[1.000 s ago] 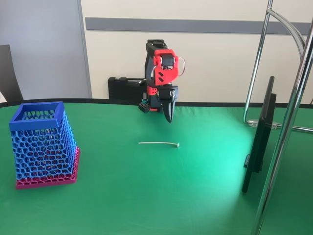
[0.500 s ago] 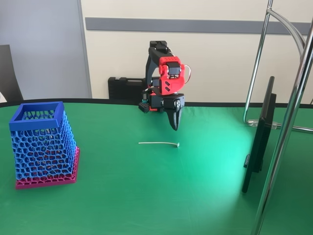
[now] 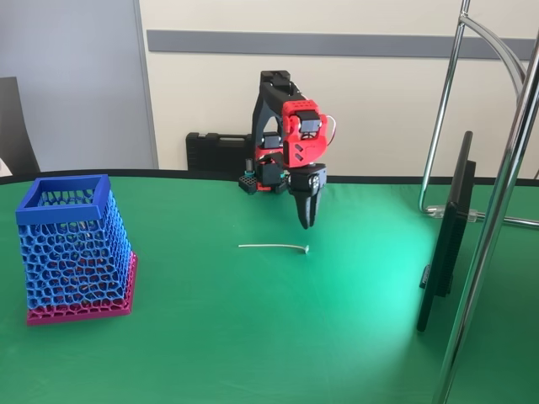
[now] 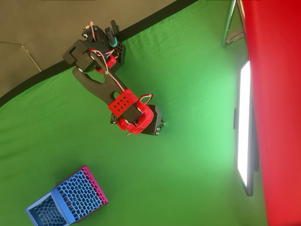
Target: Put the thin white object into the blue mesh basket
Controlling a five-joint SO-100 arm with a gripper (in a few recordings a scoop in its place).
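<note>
The thin white object (image 3: 274, 246) lies flat on the green table, mid-scene, with its hooked tip at the right end. My gripper (image 3: 307, 222) points straight down, slightly open and holding nothing. It hangs just behind and above that right end, clear of the cloth. From overhead, the red wrist (image 4: 134, 115) covers the fingers and nearly all of the strand. The blue mesh basket (image 3: 76, 257) stands upright on its pink base at the far left of the table. In the overhead view the basket (image 4: 77, 193) sits at the lower left, well away from the arm.
A thin black monitor (image 3: 446, 236) stands edge-on at the right, beside chrome stand poles (image 3: 497, 210). A black case (image 3: 217, 151) rests behind the table's back edge near the arm base. Green cloth stretches open between strand and basket.
The arm has reached forward: the gripper moved right and a little lower, from behind the strand's middle to near its hooked right end. Strand and basket have not moved.
</note>
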